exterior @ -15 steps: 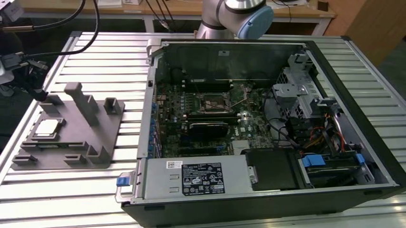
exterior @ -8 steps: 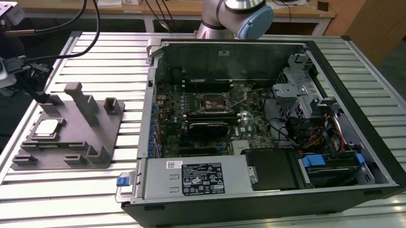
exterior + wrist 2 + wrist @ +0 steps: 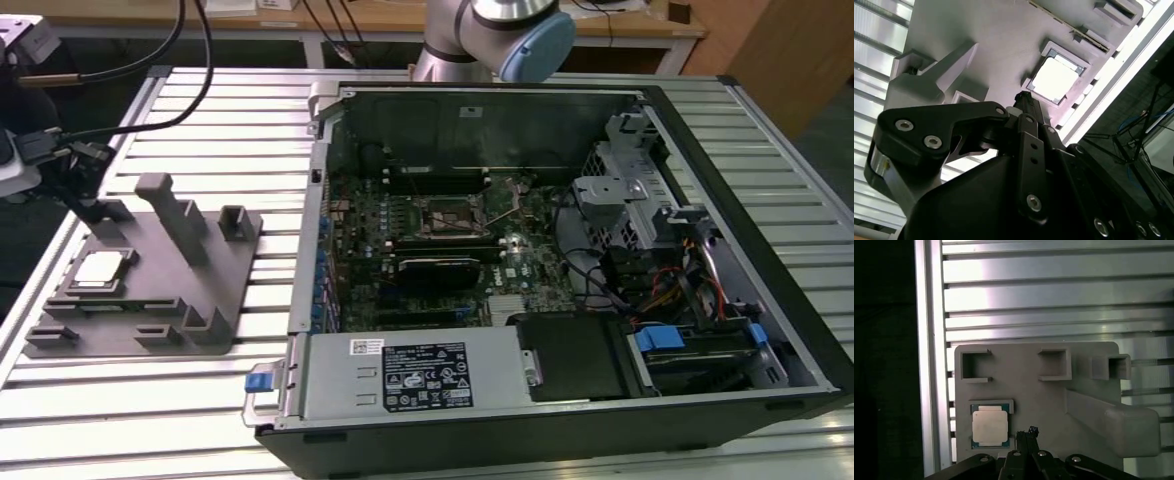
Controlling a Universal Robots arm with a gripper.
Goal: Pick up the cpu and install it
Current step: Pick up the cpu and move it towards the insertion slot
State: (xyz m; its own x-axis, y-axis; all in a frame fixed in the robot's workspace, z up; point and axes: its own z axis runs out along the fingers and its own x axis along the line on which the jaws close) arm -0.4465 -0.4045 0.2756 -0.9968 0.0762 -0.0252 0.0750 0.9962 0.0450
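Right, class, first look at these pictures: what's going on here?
The robot's pincer is poised over a grey holder on the slatted table, with its tip close beside the cpu. The cpu lies flat in its recess on the holder and has not been picked up yet. On the exterior view's right, a computer case lies open, with the motherboard socket exposed.
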